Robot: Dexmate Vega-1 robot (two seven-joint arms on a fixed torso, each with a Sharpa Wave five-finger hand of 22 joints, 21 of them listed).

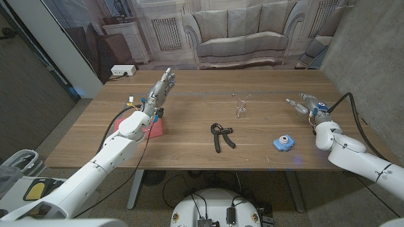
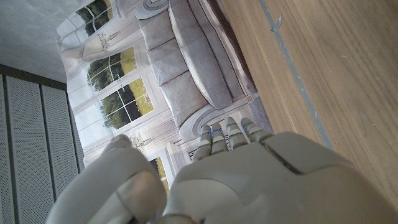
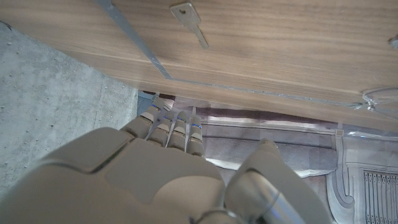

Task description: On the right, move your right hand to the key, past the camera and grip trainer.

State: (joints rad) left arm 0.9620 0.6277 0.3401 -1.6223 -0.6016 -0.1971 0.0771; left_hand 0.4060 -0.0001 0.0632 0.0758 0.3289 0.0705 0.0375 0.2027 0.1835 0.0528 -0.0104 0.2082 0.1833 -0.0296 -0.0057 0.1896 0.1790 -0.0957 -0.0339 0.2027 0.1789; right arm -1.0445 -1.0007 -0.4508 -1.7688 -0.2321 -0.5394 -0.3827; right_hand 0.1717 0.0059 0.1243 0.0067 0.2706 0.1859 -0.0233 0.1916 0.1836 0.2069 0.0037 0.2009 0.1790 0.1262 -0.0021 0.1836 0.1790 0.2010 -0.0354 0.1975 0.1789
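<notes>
A wooden worktop (image 1: 189, 151) seen from above, with a robot arm reaching in from each near corner. The right hand (image 1: 303, 104) is over the far right part of the worktop. Its fingers are stretched forward side by side, the thumb is held apart, and it holds nothing. The left hand (image 1: 161, 87) is raised over the far left, fingers likewise extended and empty, above a pink block (image 1: 156, 128).

In the right wrist view, the key (image 3: 188, 22) lies flat on the wood just ahead of the right hand's fingertips (image 3: 177, 127), near a thin taped line. It looks like small, thin metal, so probably light, stiff and slippery. Because it sits flush with the surface, there is little for a finger to get under. The broad head seems the best place to touch or pinch, rather than the narrow blade.

The blue camera (image 1: 284, 143) and the black grip trainer (image 1: 221, 136) lie nearer the robot than the right hand and well apart from it. A small clear glass object (image 1: 240, 108) stands towards the middle and looks fragile, so it is best kept clear of. The worktop's right edge and a grey wall are close beside the right arm, leaving little room on that side. Bare wood ahead of the hand gives open room for a short, low approach
</notes>
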